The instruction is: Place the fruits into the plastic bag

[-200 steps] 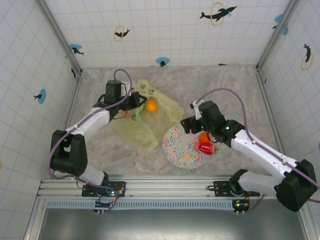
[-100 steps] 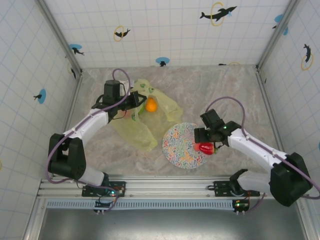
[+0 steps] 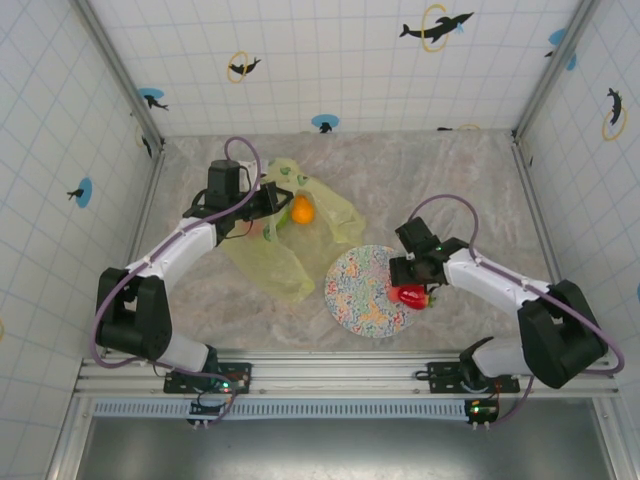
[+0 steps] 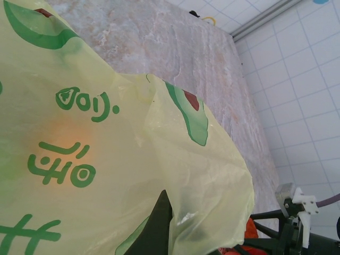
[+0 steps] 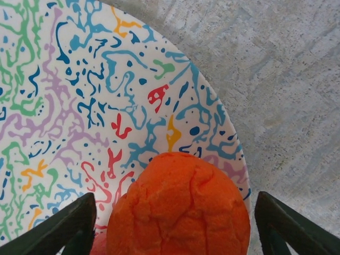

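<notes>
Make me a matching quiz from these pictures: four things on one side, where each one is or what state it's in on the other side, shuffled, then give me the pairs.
Column one
1. round orange fruit
2. red fruit
3. left gripper
4. right gripper

Column two
A. open, fingers either side of a crinkly orange fruit
B. shut on the plastic bag
C. inside the plastic bag
D. at the right edge of the speckled plate

Pairs: 1-C, 2-D, 3-B, 4-A
</notes>
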{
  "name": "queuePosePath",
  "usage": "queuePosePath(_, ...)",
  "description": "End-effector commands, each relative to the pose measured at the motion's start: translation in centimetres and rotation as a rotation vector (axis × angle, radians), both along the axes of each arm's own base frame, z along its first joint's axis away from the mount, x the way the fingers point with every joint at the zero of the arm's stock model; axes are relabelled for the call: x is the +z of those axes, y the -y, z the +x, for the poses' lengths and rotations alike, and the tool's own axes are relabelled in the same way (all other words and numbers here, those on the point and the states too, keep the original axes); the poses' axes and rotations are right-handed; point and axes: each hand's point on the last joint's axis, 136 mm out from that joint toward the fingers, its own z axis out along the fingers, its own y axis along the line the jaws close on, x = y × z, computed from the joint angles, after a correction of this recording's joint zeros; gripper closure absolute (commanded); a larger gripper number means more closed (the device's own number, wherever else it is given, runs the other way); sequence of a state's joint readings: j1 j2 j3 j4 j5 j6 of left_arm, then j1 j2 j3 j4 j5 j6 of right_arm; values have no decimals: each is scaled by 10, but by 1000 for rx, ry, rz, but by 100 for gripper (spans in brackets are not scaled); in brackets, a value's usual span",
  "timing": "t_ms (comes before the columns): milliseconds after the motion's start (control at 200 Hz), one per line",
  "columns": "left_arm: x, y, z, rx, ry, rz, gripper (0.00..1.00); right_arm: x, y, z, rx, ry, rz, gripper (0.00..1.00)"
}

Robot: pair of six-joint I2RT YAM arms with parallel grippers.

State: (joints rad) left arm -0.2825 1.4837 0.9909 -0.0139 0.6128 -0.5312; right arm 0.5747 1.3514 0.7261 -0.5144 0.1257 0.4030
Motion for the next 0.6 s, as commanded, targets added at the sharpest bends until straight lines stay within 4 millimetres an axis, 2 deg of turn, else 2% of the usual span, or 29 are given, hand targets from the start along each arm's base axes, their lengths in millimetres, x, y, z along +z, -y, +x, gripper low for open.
queuePosePath(0,3,2,-1,-19,19,-10,100,-5,-3,4,15,3,3,26)
queuePosePath(240,1,3,-2,-24,14,-10,100,1,-22,16,46,30,41,37)
queuePosePath(591,0,3,-2,-26,12,-10,100,17,-71,35,128,99,122,45)
